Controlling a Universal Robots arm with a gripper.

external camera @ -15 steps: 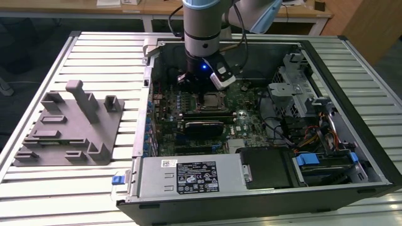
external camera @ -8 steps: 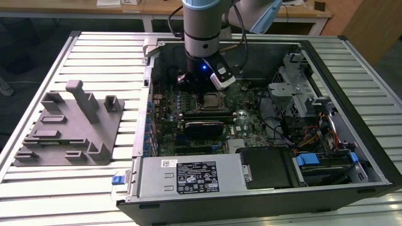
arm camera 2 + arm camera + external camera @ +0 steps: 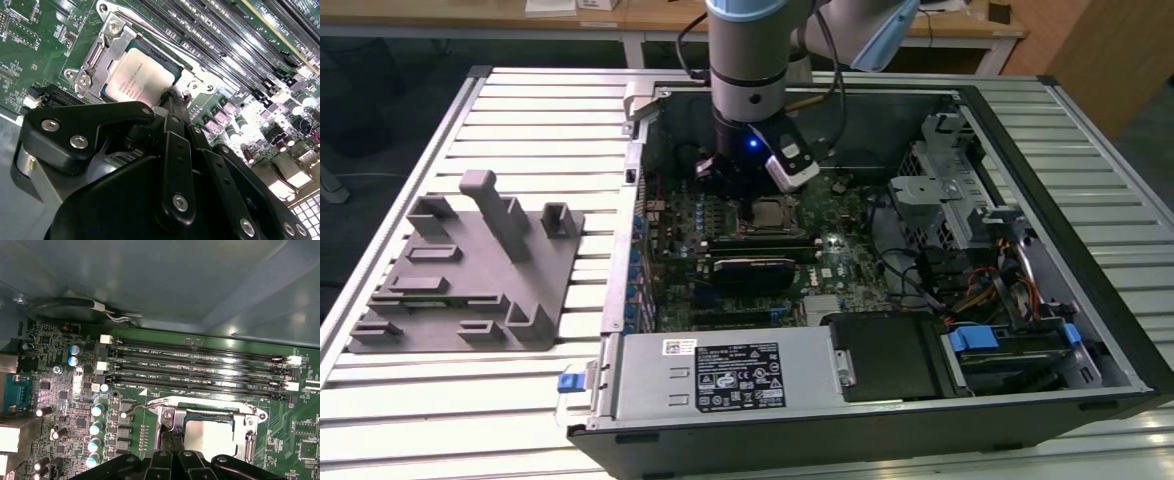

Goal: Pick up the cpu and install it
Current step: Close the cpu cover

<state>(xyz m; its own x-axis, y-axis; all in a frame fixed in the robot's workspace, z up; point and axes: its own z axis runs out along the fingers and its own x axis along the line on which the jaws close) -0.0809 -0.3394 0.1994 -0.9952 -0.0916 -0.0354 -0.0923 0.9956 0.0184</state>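
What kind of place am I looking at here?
Probably a robotics lab or workshop: a robot arm reaches into an open computer case on a slatted metal table, with wooden desks behind.

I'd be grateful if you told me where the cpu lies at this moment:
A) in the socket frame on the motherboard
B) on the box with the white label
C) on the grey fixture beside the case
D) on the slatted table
A: in the second wrist view the cpu lies flat within the metal socket frame on the green motherboard.
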